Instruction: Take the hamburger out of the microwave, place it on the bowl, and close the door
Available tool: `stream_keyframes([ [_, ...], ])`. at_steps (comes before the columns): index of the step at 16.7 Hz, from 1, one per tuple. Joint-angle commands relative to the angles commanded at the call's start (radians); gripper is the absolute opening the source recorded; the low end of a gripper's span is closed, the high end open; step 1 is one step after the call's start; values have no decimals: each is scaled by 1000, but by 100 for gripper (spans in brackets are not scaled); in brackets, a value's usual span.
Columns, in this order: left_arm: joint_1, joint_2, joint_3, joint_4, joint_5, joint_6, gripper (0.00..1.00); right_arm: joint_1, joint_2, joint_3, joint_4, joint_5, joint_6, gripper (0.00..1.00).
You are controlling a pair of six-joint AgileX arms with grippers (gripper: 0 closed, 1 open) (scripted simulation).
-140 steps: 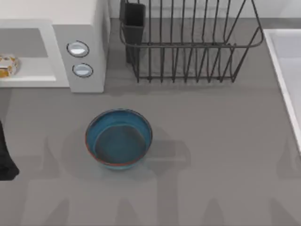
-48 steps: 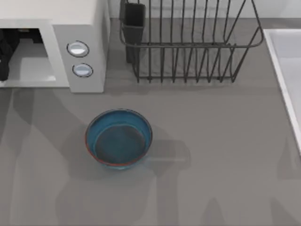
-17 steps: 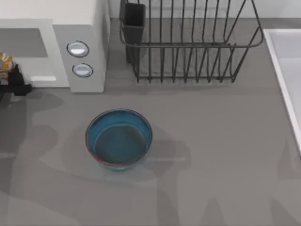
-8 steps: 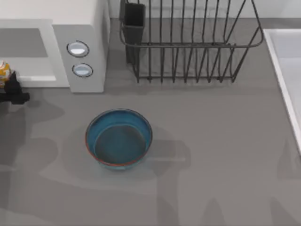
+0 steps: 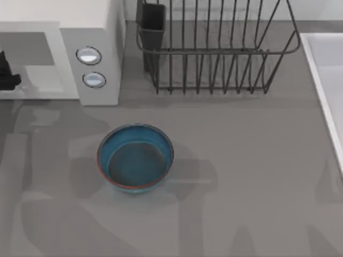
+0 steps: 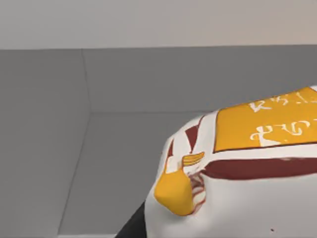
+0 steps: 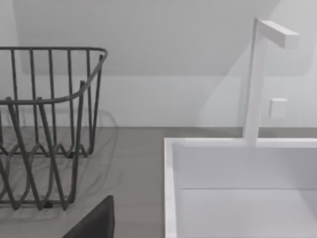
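1. Far left of the top view: the left gripper [image 5: 6, 72] hangs at the open mouth of the microwave [image 5: 107, 64], right at the picture's edge. Only a dark bit of it pokes into view there.
2. In the left wrist view the hamburger [image 6: 247, 173] sits right up against the camera. You can see the white wrap, a yellow-orange panel and dark red stripes, with the microwave's grey cavity walls behind it. One of the dark fingers [image 6: 130, 227] is pressed against the underside of the wrap, so the left gripper looks to be pinching the hamburger.
3. The microwave's two round knobs [image 5: 88, 55] are stacked on its front panel, just right of the cavity.
4. The bowl [image 5: 135, 158] is on the desk [image 5: 241, 160] in front of the microwave, a bit to the right of the knobs and apart from it. It's blue with a reddish rim, upright, with nothing in it.
5. Right of the microwave at the back is a dark wire dish rack [image 5: 214, 48] with a cutlery holder [image 5: 153, 21] in its left corner.
6. At the far right edge there's a white sink [image 5: 324, 80]. The right wrist view looks across it at a white faucet [image 7: 255, 79].
7. The right gripper [image 7: 94, 223] is parked near the sink and rack, just a dark wedge. Can't tell whether it's spread or closed.
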Motion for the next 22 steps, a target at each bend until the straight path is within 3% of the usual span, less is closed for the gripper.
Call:
stream_keyframes([
  [8,0,-67,-2,-78,-1,3,0,0,0,0,0,0,0,100],
  [12,-40,-54,47,-184,-1,74,0,0,0,0,0,0,0,100],
  [16,-134,-30,160,-458,0,240,0,0,0,0,0,0,0,100],
  [22,-329,-2,375,-1074,-4,577,0,0,0,0,0,0,0,100],
])
